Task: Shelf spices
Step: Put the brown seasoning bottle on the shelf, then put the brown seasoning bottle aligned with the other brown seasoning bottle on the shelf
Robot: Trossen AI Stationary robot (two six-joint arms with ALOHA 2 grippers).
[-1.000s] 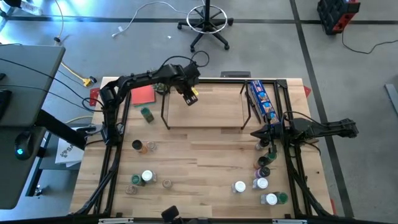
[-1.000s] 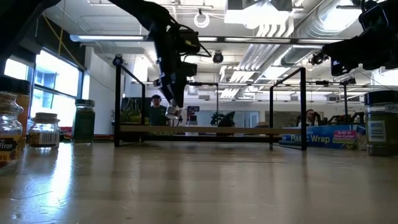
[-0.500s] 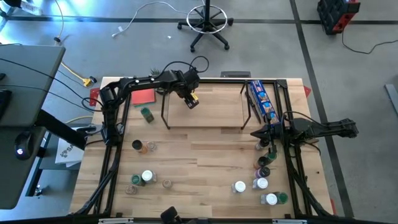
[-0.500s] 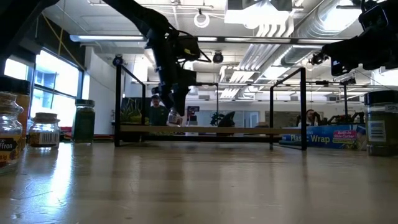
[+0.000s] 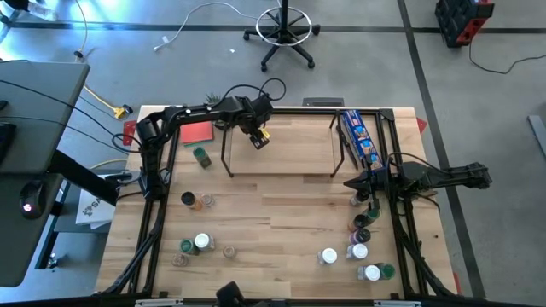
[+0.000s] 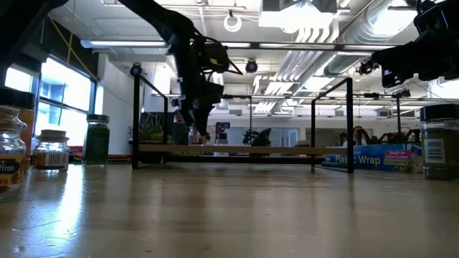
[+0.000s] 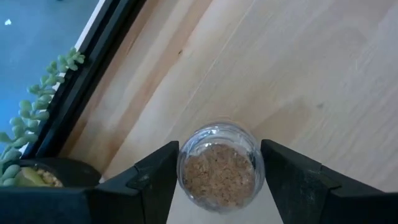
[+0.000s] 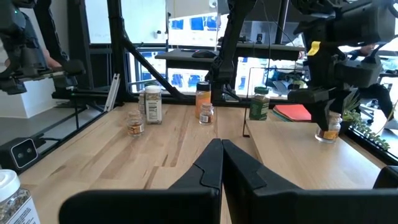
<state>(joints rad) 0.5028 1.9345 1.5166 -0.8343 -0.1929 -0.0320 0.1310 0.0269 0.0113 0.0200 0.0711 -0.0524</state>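
The shelf [image 5: 290, 153] is a light-wood board on thin black legs at the table's far middle. A small clear spice jar [image 7: 217, 174] of brown grains stands upright on the board near its far left corner [image 6: 192, 136]. My left gripper [image 5: 256, 136] points steeply down over it, open. One finger stands on each side of the jar with a thin gap. My right gripper [image 5: 351, 183] waits shut at the table's right side [image 8: 221, 149]. More spices stand on the table at the left [image 5: 198, 200] and right [image 5: 363, 226].
A long blue packet [image 5: 360, 136] lies beside the shelf's right end. A red flat square [image 5: 196, 130] and a small green plant [image 7: 37, 124] sit at its far left. A green-lidded jar [image 5: 201, 157] stands left of the shelf. Bare wood lies in the table's middle.
My left gripper has sunk toward the shelf board, drifting slightly toward the table's left edge. The jar between its fingers hung just above the board a second ago and now stands on it.
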